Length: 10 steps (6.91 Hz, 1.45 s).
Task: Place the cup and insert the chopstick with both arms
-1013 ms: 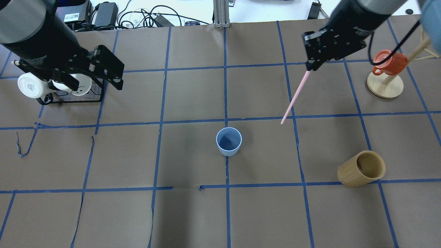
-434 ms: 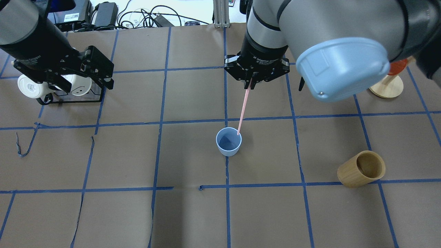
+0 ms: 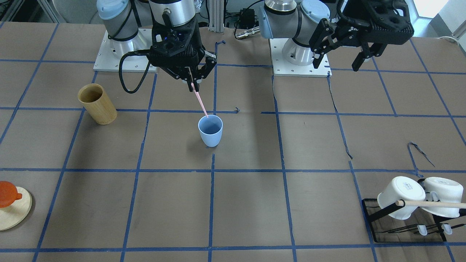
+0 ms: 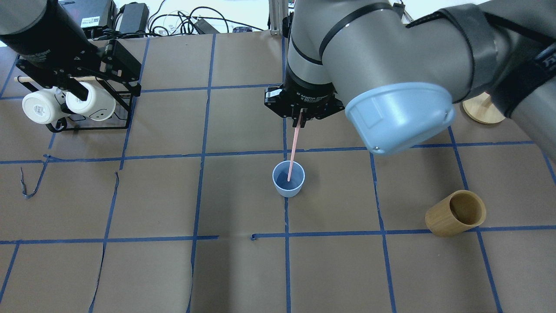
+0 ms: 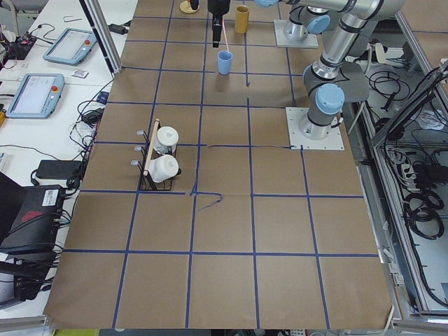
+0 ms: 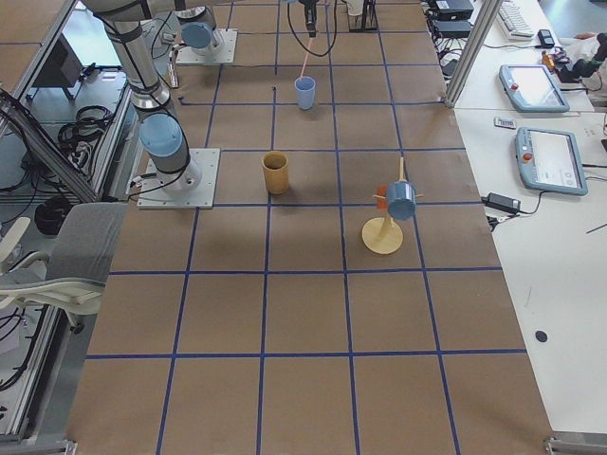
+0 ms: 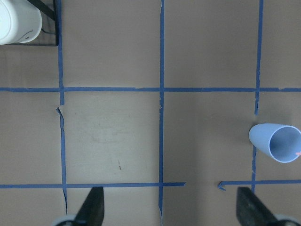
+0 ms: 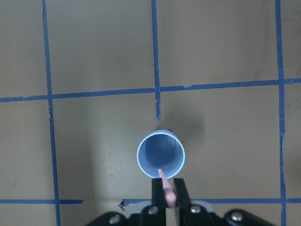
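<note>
Right gripper (image 4: 299, 122) pinched on chopstick (image 4: 294, 148), tip at mouth of cup (image 4: 284, 189) upright on table (image 4: 243, 269), left gripper (image 3: 338, 62) spread empty; best lower straight, clear of rim, release once seated.

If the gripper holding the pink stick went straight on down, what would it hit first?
Most likely the blue cup: the right gripper's chopstick points into its mouth, close to the rim.

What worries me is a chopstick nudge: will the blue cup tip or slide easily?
Probably slides easily: the cup looks empty, thin-walled plastic. Its base is narrower than its rim, so a rim-level push from the chopstick might tip it.
</note>
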Each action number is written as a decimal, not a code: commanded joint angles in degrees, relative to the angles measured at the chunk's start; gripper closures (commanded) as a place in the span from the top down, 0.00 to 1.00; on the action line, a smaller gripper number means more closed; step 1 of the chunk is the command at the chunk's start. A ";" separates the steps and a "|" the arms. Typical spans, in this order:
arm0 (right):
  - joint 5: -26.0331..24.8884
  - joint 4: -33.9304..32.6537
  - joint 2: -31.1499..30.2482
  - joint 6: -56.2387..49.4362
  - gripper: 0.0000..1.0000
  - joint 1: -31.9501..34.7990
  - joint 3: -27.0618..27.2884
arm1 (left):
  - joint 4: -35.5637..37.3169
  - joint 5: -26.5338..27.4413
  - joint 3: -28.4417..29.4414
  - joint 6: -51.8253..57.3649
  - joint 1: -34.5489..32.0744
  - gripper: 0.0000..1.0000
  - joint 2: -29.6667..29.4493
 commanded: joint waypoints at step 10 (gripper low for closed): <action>-0.55 -1.51 0.14 -11.61 1.00 -3.27 1.87 | 5.88 1.78 -3.72 0.05 -2.30 1.00 -0.35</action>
